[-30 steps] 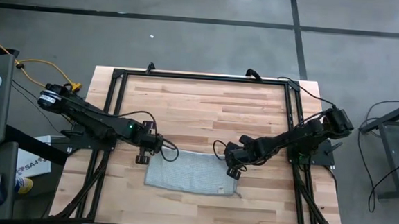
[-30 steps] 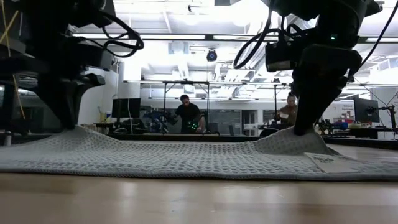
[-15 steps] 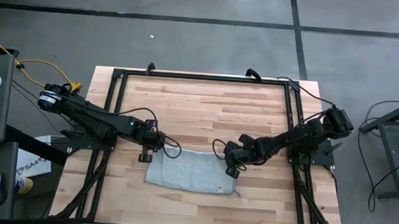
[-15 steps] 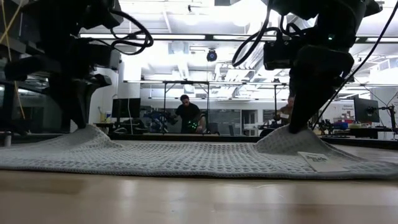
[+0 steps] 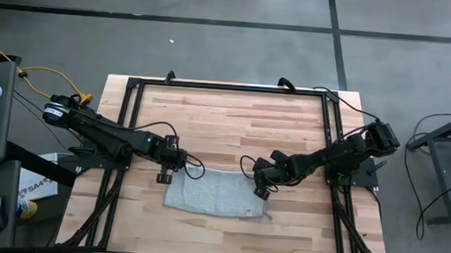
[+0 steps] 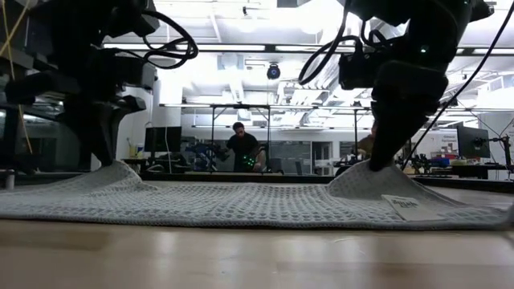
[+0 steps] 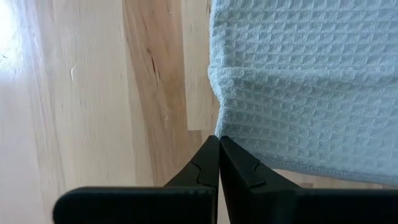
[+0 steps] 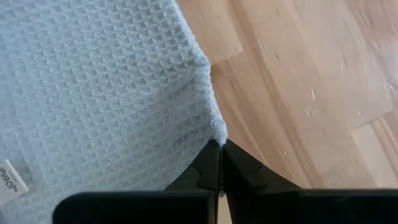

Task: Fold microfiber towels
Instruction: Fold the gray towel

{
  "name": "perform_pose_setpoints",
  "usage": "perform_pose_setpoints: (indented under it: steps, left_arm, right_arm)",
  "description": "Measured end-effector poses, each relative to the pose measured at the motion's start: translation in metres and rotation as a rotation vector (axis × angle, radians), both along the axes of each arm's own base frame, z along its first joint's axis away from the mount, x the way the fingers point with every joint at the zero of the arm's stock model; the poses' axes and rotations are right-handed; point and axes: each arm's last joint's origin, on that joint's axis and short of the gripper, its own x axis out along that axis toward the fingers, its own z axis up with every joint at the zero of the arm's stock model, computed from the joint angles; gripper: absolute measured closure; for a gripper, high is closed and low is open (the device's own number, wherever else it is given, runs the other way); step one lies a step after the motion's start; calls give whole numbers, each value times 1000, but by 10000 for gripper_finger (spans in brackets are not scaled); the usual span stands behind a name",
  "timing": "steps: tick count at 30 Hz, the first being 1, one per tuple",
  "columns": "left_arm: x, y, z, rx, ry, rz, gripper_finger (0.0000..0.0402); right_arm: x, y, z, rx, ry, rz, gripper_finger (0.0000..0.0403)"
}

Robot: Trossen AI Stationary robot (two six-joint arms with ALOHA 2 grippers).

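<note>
The light grey microfiber towel (image 5: 217, 193) lies spread on the wooden table, wider than deep. A white label (image 6: 405, 207) shows near its right end. My left gripper (image 5: 165, 175) is shut on the towel's far left corner. My right gripper (image 5: 259, 188) is shut on its far right corner. In the low view the cloth rises in a small peak under my left gripper (image 6: 108, 163) and under my right gripper (image 6: 376, 164). The rest of the towel (image 6: 241, 205) lies flat on the table. My left gripper pinches the towel's far left corner (image 7: 227, 129) between its two fingers, coming from above and from the left. The corner is raised a little into a peak; the rest lies on the table. My right gripper pinches the towel's far right corner (image 8: 214, 133) between its two fingers, coming from above and from the right. The corner is raised into a small peak; the cloth below it rests on the table.
A black frame (image 5: 228, 87) runs round the tabletop along its far and side edges. Bare wood (image 5: 225, 126) lies between the towel and the far edge, and a narrower strip (image 5: 219, 232) lies in front of the towel. People show in the room far behind the table (image 6: 241, 144).
Both grippers, still shut on the corners, have moved a little toward each other and toward the table's far edge. The two far corners have gone with them, and the towel has slid slightly the same way while staying flat.
</note>
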Motion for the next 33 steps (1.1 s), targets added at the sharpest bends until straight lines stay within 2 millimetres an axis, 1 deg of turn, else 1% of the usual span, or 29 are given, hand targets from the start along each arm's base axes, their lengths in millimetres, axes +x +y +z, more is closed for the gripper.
perform_pose_setpoints:
  steps: [7, 12, 16, 20, 33]
  left_arm:
    - [-10, 2, -18, -4, 39, 34, 401]
    - [-14, 3, -24, -5, 55, 50, 401]
    - [-15, 3, -24, -2, 60, 50, 399]
    - [-15, 3, -24, 15, 57, 51, 388]
    - [-15, 4, -24, 54, 53, 40, 360]
  right_arm:
    - [3, -13, 0, -8, 3, -32, 399]
    - [5, -23, 0, 1, 7, -62, 399]
    - [5, -29, -1, 47, 30, -99, 399]
    - [2, -34, -2, 72, 64, -128, 399]
    - [2, -35, -2, 33, 70, -93, 399]
